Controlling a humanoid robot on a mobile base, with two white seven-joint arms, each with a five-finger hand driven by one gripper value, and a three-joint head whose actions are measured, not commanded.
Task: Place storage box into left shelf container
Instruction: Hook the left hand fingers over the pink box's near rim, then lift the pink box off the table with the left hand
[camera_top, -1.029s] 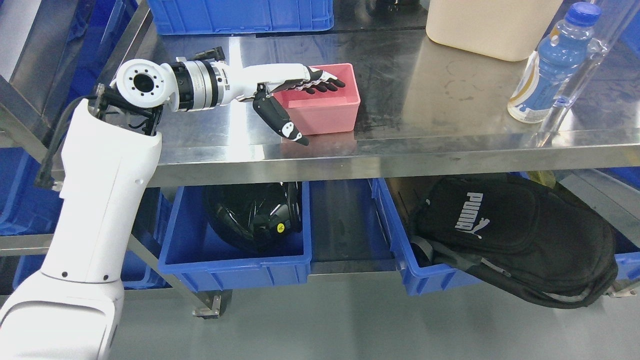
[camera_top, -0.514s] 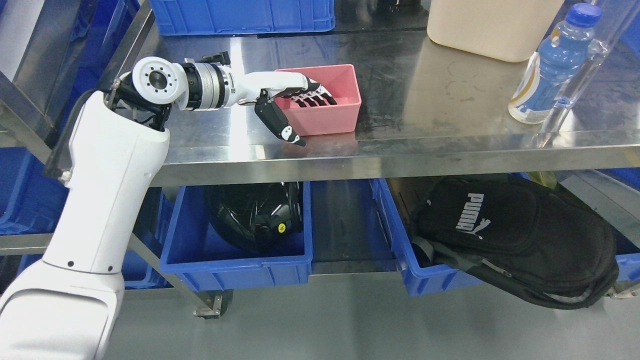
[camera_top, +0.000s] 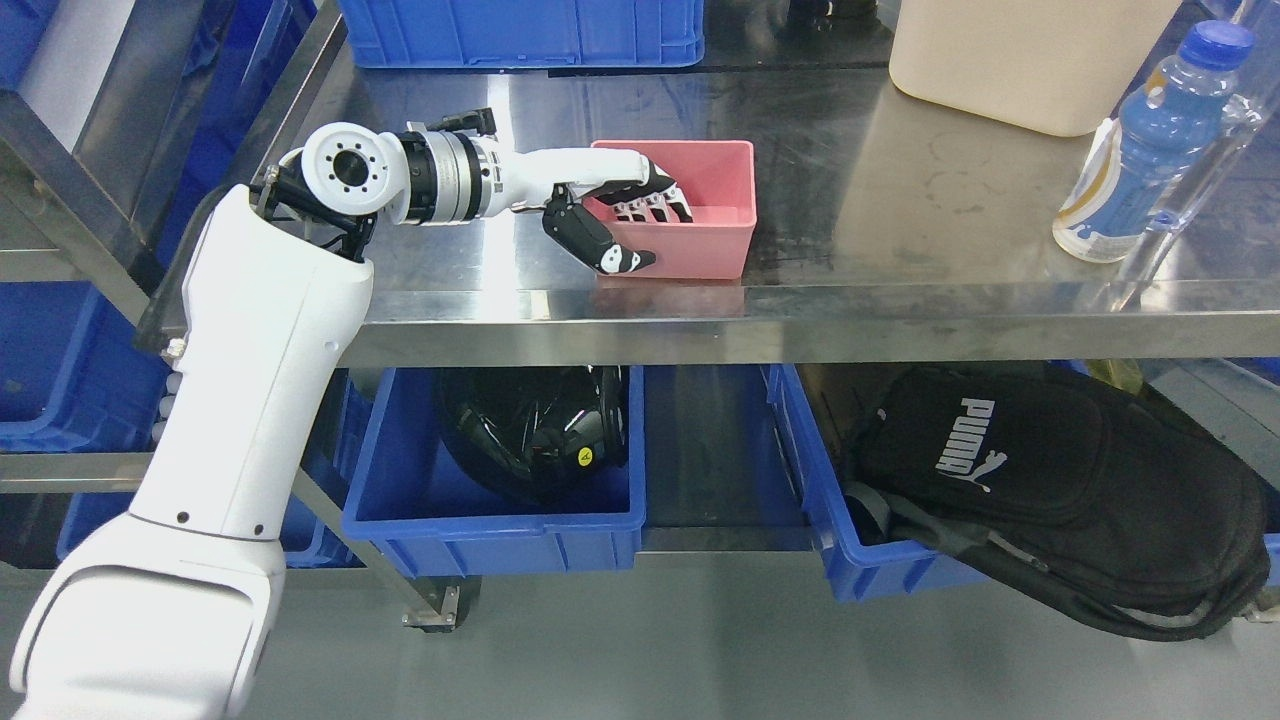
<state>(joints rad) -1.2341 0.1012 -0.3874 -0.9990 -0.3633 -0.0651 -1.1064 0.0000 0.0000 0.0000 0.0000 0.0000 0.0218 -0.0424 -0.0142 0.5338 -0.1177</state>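
Your left hand (camera_top: 612, 215) grips the pink storage box (camera_top: 700, 215) at the desk's (camera_top: 900, 210) front edge, fingers (camera_top: 655, 205) curled inside its left wall, thumb outside.

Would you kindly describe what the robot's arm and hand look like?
The left arm has glossy white shells, a round white joint ringed with small holes, a silver metal wrist collar and a black cable. The left hand is white, with black-and-white segmented fingers.

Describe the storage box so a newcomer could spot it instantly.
On the steel table, find the left hand. Its fingers hook inside the storage box, thumb on its front wall. It is the only pink thing, small and open-topped.
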